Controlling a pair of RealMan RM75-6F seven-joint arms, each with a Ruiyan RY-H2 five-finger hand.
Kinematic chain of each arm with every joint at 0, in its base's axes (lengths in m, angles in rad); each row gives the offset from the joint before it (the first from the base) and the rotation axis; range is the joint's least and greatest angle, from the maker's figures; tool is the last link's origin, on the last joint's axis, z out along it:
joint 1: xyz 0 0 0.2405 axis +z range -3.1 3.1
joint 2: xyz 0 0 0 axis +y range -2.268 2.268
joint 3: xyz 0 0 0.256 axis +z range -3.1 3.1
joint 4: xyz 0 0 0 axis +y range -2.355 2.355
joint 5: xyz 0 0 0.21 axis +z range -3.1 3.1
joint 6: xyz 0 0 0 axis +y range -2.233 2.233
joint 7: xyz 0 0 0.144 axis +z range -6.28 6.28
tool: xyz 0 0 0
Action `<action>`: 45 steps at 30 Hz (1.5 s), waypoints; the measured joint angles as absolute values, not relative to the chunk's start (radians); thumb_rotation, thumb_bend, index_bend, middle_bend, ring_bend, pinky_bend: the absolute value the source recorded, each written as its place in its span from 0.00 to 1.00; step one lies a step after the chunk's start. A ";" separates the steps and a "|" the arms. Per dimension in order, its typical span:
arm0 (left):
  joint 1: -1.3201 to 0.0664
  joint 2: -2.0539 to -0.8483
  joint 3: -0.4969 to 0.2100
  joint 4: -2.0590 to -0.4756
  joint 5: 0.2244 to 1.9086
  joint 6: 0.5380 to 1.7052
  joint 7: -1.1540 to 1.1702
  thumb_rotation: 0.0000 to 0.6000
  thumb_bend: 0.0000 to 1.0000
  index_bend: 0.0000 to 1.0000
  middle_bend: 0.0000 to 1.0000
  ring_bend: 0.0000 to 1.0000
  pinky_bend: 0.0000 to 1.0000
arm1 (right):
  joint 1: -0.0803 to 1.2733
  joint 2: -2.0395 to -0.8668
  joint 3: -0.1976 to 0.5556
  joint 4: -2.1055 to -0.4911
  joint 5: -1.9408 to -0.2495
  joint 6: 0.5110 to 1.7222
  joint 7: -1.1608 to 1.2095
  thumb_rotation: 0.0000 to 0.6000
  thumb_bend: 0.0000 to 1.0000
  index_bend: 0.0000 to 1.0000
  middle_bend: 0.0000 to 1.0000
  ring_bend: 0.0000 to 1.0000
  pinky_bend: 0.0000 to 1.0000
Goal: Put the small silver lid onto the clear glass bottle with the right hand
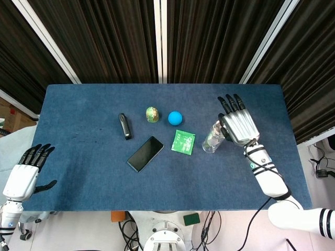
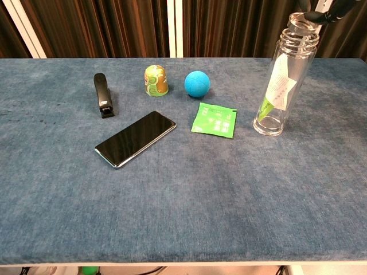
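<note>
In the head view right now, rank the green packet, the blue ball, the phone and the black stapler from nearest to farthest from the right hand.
Measured from the right hand, by the bottle on the table's right side:
1. Green packet, just left of the bottle.
2. Blue ball, behind the packet.
3. Phone, centre, toward the front.
4. Black stapler, farthest left.

Both hands — left [image 1: 22, 175] and right [image 1: 238, 123] — wear silver-white shells on their backs with black fingers [image 1: 228, 102], on white arm segments [image 1: 268, 179] ringed in black — a thin black cable [image 1: 255, 220] trails by the right arm.
</note>
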State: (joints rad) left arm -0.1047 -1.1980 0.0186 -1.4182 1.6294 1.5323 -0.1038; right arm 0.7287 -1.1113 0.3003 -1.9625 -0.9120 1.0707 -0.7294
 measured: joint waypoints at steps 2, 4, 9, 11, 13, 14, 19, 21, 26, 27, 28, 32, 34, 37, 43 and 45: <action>-0.105 -1.197 0.019 -1.419 1.631 1.532 -0.104 1.00 0.05 0.11 0.08 0.05 0.12 | 0.736 -1.110 0.293 -1.961 -0.908 1.071 -0.727 1.00 0.44 0.70 0.05 0.00 0.00; -0.105 -1.197 0.019 -1.419 1.630 1.533 -0.104 1.00 0.05 0.11 0.08 0.05 0.12 | 0.743 -1.108 0.286 -1.961 -0.903 1.073 -0.727 1.00 0.44 0.70 0.05 0.00 0.00; -0.106 -1.195 0.019 -1.420 1.630 1.532 -0.104 1.00 0.05 0.11 0.08 0.05 0.12 | 0.758 -1.103 0.275 -1.965 -0.883 1.083 -0.731 1.00 0.44 0.70 0.06 0.00 0.00; -0.106 -1.195 0.019 -1.421 1.629 1.531 -0.104 1.00 0.05 0.11 0.08 0.05 0.12 | 0.764 -1.100 0.271 -1.969 -0.870 1.085 -0.737 1.00 0.44 0.70 0.06 0.00 0.00; -0.106 -1.194 0.019 -1.421 1.629 1.530 -0.104 1.00 0.04 0.11 0.08 0.05 0.12 | 0.770 -1.096 0.267 -1.974 -0.855 1.087 -0.743 1.00 0.44 0.70 0.06 0.00 0.00; -0.106 -1.194 0.019 -1.421 1.628 1.529 -0.104 1.00 0.04 0.11 0.08 0.05 0.12 | 0.773 -1.094 0.266 -1.978 -0.846 1.087 -0.746 1.00 0.44 0.70 0.06 0.00 0.00; -0.107 -1.194 0.019 -1.421 1.627 1.527 -0.105 1.00 0.04 0.11 0.08 0.05 0.12 | 0.798 -1.079 0.259 -2.002 -0.806 1.098 -0.767 1.00 0.44 0.70 0.06 0.00 0.00; -0.107 -1.195 0.020 -1.420 1.627 1.526 -0.104 1.00 0.04 0.11 0.08 0.05 0.12 | 0.803 -1.076 0.256 -2.007 -0.796 1.100 -0.770 1.00 0.44 0.70 0.06 0.00 0.00; -0.106 -1.195 0.020 -1.419 1.625 1.527 -0.106 1.00 0.04 0.11 0.08 0.05 0.12 | 0.821 -1.073 0.245 -2.016 -0.768 1.106 -0.779 1.00 0.44 0.70 0.06 0.00 0.00; -0.106 -1.195 0.020 -1.418 1.625 1.527 -0.107 1.00 0.04 0.11 0.08 0.05 0.12 | 0.824 -1.073 0.243 -2.017 -0.764 1.107 -0.780 1.00 0.44 0.70 0.06 0.00 0.00; -0.105 -1.195 0.021 -1.418 1.625 1.527 -0.107 1.00 0.05 0.11 0.08 0.05 0.12 | 0.828 -1.073 0.240 -2.018 -0.760 1.108 -0.780 1.00 0.44 0.70 0.06 0.00 0.00; -0.104 -1.195 0.021 -1.416 1.625 1.529 -0.109 1.00 0.05 0.11 0.08 0.05 0.12 | 0.836 -1.075 0.233 -2.019 -0.752 1.110 -0.773 1.00 0.44 0.70 0.06 0.00 0.00; -0.104 -1.195 0.021 -1.415 1.625 1.529 -0.110 1.00 0.04 0.11 0.08 0.05 0.12 | 0.841 -1.074 0.229 -2.020 -0.750 1.111 -0.772 1.00 0.44 0.69 0.06 0.00 0.00; -0.104 -1.195 0.021 -1.414 1.624 1.529 -0.111 1.00 0.05 0.11 0.08 0.05 0.12 | 0.847 -1.070 0.223 -2.023 -0.744 1.108 -0.770 1.00 0.44 0.67 0.06 0.00 0.00; -0.105 -1.197 0.021 -1.411 1.624 1.527 -0.112 1.00 0.04 0.11 0.08 0.05 0.12 | 0.858 -1.061 0.210 -2.024 -0.736 1.097 -0.763 1.00 0.41 0.49 0.05 0.00 0.00; -0.104 -1.197 0.021 -1.411 1.623 1.528 -0.113 1.00 0.04 0.11 0.08 0.05 0.12 | 0.860 -1.057 0.206 -2.024 -0.733 1.091 -0.759 1.00 0.39 0.40 0.04 0.00 0.00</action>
State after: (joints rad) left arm -0.1043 -1.1969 0.0209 -1.4109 1.6234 1.5276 -0.1131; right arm 0.8599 -1.0572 0.2058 -2.0241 -0.7333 1.0911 -0.7585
